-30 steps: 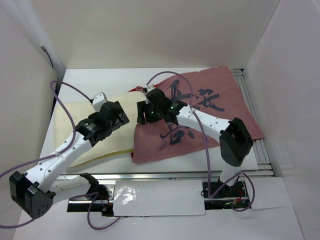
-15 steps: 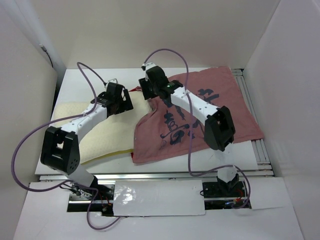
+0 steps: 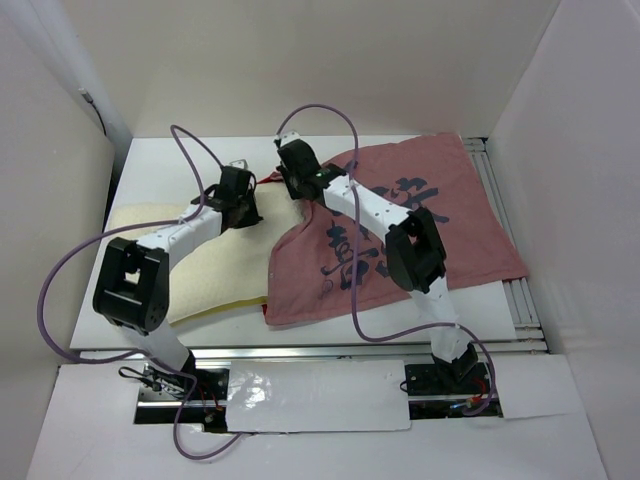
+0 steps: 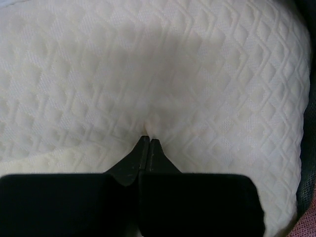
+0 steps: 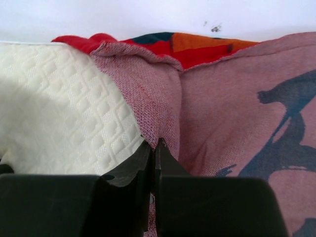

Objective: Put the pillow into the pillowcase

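The cream quilted pillow [image 3: 220,275] lies at the left of the table, its right end against the pillowcase [image 3: 470,230], which lies dull-pink face up with dark calligraphy. My left gripper [image 3: 243,200] is over the pillow's far right end. In the left wrist view it [image 4: 148,140] is shut, tips pressed into the pillow [image 4: 148,64], whose cover puckers at them. My right gripper [image 3: 290,178] is at the pillowcase's far left corner. In the right wrist view it [image 5: 154,143] is shut on a fold of the pillowcase [image 5: 222,123], right beside the pillow [image 5: 59,108].
White enclosure walls stand close on the left, back and right. An aluminium rail [image 3: 350,350] runs along the table's near edge and another [image 3: 520,290] along its right side. Purple cables arc above both arms. The bright red inner cloth [image 5: 163,47] shows at the pillowcase's opening.
Both grippers have gone from open to shut. The left arm came down onto the pillow's far right end. The right gripper moved farther back, to the pillowcase's corner.
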Controlling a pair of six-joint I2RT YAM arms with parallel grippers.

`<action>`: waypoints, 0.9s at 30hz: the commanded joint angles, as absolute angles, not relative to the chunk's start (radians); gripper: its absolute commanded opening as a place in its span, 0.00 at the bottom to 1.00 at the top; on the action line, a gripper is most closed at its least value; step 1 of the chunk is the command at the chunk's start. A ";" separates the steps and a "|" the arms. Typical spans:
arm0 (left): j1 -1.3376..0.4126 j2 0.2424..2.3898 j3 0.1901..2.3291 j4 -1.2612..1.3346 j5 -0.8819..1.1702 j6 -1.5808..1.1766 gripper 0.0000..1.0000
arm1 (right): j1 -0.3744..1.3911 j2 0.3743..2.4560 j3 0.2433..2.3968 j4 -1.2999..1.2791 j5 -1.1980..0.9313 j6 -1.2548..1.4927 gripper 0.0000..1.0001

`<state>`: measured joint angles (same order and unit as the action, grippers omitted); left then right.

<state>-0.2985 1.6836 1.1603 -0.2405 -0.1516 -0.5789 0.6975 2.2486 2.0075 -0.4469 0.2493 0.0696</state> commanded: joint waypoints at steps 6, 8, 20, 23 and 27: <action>-0.304 1.560 1.069 -0.060 -0.103 -0.534 0.00 | 0.782 2.157 2.101 -0.495 0.328 0.089 0.04; -0.304 1.522 1.054 -0.019 -0.074 -0.543 0.00 | 0.793 2.146 2.118 -0.531 0.223 0.124 0.02; -0.394 1.433 1.078 0.139 -0.009 -0.715 0.00 | 0.747 2.040 1.999 -0.283 -0.343 0.532 0.00; -0.460 1.433 1.088 0.172 -0.216 -0.854 0.00 | 0.726 2.051 1.990 -0.190 -0.390 0.618 0.00; -0.577 1.449 1.210 0.028 -0.587 -1.027 0.00 | 0.713 2.051 1.945 -0.079 -0.380 0.776 0.00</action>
